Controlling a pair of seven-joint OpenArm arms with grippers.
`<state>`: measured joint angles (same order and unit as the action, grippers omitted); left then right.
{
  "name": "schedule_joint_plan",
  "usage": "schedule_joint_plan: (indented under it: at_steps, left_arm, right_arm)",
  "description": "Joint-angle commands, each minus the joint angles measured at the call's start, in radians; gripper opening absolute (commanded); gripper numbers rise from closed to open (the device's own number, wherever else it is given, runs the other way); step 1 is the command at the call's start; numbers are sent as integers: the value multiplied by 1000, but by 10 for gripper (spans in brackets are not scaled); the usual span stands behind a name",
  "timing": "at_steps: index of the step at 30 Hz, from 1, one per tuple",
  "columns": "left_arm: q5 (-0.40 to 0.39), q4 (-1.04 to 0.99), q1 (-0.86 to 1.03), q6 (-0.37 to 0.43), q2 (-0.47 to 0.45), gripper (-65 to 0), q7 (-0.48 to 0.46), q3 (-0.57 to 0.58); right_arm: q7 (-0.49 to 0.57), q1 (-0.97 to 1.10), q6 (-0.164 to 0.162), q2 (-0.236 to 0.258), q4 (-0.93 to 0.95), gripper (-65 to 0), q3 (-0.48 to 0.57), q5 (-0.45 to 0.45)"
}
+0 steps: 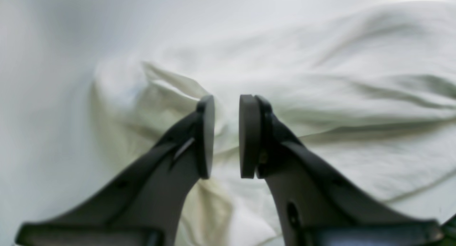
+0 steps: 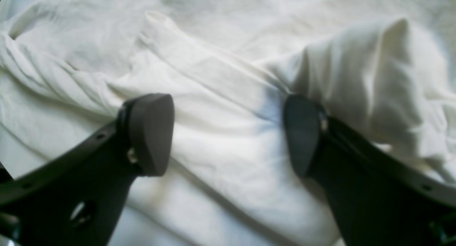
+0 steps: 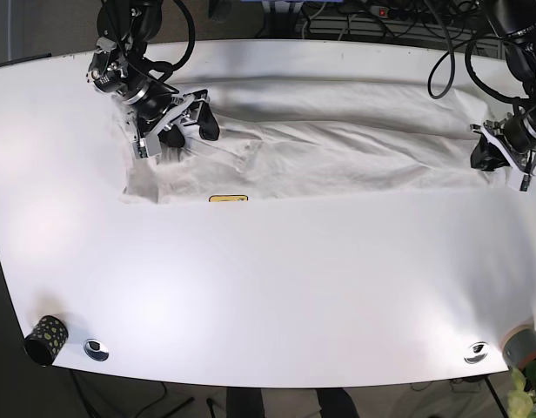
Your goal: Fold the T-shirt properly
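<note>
Across the far half of the table [image 3: 268,287] lies the T-shirt [image 3: 320,139], a long rumpled band; right gripper [image 2: 228,132] gapes wide over bunched cloth, left gripper [image 1: 227,137] narrowly parted, empty; each should pinch one layer cleanly at the edge

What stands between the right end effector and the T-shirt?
Nothing visible. The right end effector is open directly over the white T-shirt, with only bunched cloth between its pads; no other object shows near it on the table.
</note>
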<state>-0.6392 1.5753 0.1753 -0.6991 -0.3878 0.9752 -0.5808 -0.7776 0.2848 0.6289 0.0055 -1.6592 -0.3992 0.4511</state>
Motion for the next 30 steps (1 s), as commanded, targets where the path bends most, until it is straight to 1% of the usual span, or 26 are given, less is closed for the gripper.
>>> schedule_joint_plan:
  at_steps: [1, 3, 6, 9, 10, 11, 14, 15, 16, 17, 18, 23, 24, 27, 30]
  left_arm:
    - [3, 103, 13, 1, -24, -549, -3, 40]
    - [3, 184, 31, 1, -24, -549, -3, 100]
    - [3, 257, 43, 1, -12, -547, 1, 150]
    - [3, 282, 46, 1, 13, -537, 3, 152]
    - [3, 282, 45, 1, 13, -521, 3, 149]
    - [3, 280, 45, 1, 10, -488, 3, 141]
    - [3, 274, 45, 1, 14, -343, 3, 103]
    - [3, 267, 46, 1, 17, -278, 3, 68]
    - [2, 251, 46, 1, 25, -232, 3, 34]
    - [2, 236, 43, 1, 34, -214, 3, 14]
    - [2, 216, 42, 1, 45, -203, 3, -14]
    - [-1, 69, -1, 1, 51, -200, 8, -130]
    - [-1, 27, -16, 1, 51, -199, 23, -150]
    - [-3, -105, -58, 1, 17, -199, 73, -209]
    - [-3, -217, -84, 1, 5, -201, 78, -241]
  right_arm:
    - [-24, 0, -11, 1, -2, -182, -2, -22]
    - [-24, 0, -11, 1, 0, -182, -2, -22]
    - [-24, 1, -11, 1, 0, -182, -2, -22]
    - [-24, 1, -11, 1, 0, -182, -2, -22]
    - [-24, 1, -11, 1, 0, -182, -2, -22]
    - [-24, 1, -11, 1, 0, -182, -2, -22]
    - [-24, 1, -11, 1, 0, -182, -2, -22]
    - [-24, 1, -11, 1, 1, -182, -2, -22]
    - [-23, 0, -11, 1, 6, -182, -2, -22]
    - [-23, 0, -11, 1, 12, -182, -2, -22]
    - [-23, 0, -11, 1, 23, -182, -2, -22]
    - [-19, -2, -10, 1, 66, -182, -2, -22]
    - [-12, -2, -10, 1, 69, -182, -2, -22]
    - [14, 0, -10, 1, 69, -182, -2, -22]
    - [14, 3, -10, 1, 69, -182, -2, -22]
